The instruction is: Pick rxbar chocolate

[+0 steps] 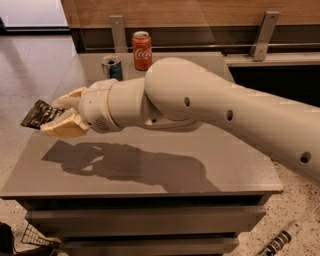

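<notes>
The rxbar chocolate (39, 114) is held pinched between the two pale fingers (64, 129) of the gripper (52, 118), one finger on its far side and one on its near side. Its dark, crinkled wrapper sticks out to the left of the fingertips. The bar is held clear of the bench (240, 165), over its left edge, and a broad shadow (125, 165) of the gripper and wrist is cast on the grey top beneath. The cream-coloured arm (210, 105) is stretched across the bench from the right side of the view, and it covers much of the middle of the surface.

Two cans are seen upright at the far end of the bench. A red cola can (142, 50) is set nearest the back edge. A blue and silver can (112, 67) is placed just to its left and a little nearer, and its lower part is hidden by the wrist.

The bench top is smooth, matt grey and rectangular, with stepped grey panels (145, 220) below its front edge. Behind it a wood-panelled wall (200, 12) is seen, with two grey metal brackets (263, 35) fixed along a dark ledge. The floor (30, 65) is pale speckled stone. A ribbed cable (277, 242) is seen on the floor at the lower right, and a piece of wire mesh (32, 235) at the lower left.
</notes>
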You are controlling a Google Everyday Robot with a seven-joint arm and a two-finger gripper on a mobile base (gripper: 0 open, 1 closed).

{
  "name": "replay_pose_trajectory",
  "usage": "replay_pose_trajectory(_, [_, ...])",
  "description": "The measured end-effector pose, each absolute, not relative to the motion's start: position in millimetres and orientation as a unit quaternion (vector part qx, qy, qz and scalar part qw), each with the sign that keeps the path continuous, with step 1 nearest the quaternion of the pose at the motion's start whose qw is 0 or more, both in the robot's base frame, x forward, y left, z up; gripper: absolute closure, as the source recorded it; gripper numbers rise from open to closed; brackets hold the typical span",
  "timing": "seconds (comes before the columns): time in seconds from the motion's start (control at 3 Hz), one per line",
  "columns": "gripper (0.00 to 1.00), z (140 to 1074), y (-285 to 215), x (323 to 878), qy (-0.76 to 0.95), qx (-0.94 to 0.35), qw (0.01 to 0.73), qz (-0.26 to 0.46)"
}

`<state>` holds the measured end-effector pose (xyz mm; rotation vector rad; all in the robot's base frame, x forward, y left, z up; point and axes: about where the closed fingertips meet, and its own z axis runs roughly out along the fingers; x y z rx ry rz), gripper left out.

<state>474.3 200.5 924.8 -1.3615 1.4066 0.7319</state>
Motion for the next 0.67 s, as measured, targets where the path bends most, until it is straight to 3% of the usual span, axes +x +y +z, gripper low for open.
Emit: replay_pose_trajectory(0.67, [1.00, 965, 186, 456, 0.546, -0.575, 0.544, 0.274])
